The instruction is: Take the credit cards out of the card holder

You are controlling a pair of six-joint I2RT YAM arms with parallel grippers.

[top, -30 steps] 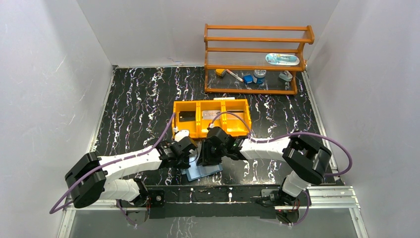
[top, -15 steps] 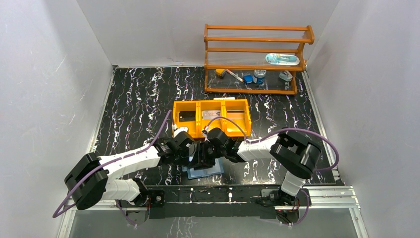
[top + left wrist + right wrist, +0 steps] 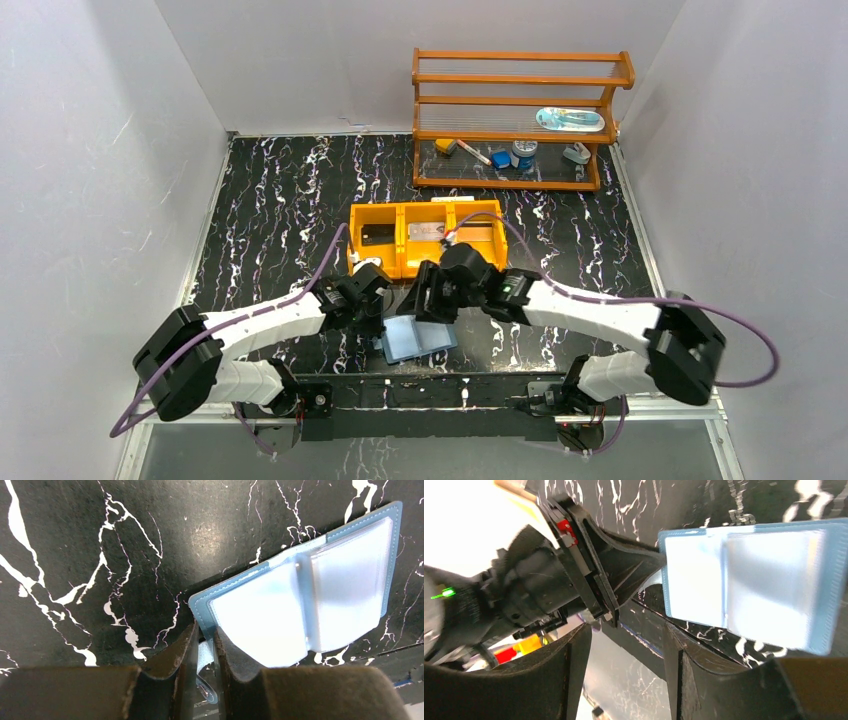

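- Black, white-veined table (image 3: 280, 200) carries the card holder (image 3: 415, 340), which lies open and flat near the front edge between both arms, just short of the orange tray (image 3: 400, 268).
- Left gripper (image 3: 204, 652) is almost closed, pinching a pale-blue corner flap of the holder. The bite is thin, so a pull could slip it free or drag the whole wallet.
- Right gripper (image 3: 624, 652) has its fingers well apart and empty, over the table beside the holder. Closing on a frosted sleeve rather than a card would crumple or lift the leaf.
- Credit cards (image 3: 424, 232): a silvery one and a dark one seem to lie in the tray. Whether any sits inside the cloudy sleeves I cannot tell, so a grab may find nothing.
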